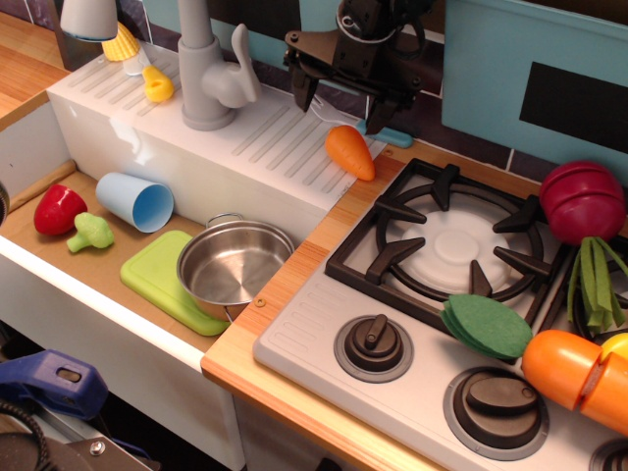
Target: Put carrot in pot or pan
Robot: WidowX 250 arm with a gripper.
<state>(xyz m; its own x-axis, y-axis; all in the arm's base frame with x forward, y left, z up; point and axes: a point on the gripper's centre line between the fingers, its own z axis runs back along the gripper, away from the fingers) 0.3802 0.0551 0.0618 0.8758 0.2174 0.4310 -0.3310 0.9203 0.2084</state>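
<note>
Toy kitchen desk (294, 285): carrot (351, 151) lies on the ridged drainboard (265, 137), upper centre. Gripper (340, 98) hangs just above it, jaws apart, holding nothing. Steel pot (234, 266) sits lower left on a green mat (157, 275).

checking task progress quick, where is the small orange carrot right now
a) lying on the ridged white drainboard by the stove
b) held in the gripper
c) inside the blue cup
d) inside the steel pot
a: the carrot lies on the ridged white drainboard next to the stove, with the gripper above it and its fingers spread, while the steel pot sits empty.
</note>
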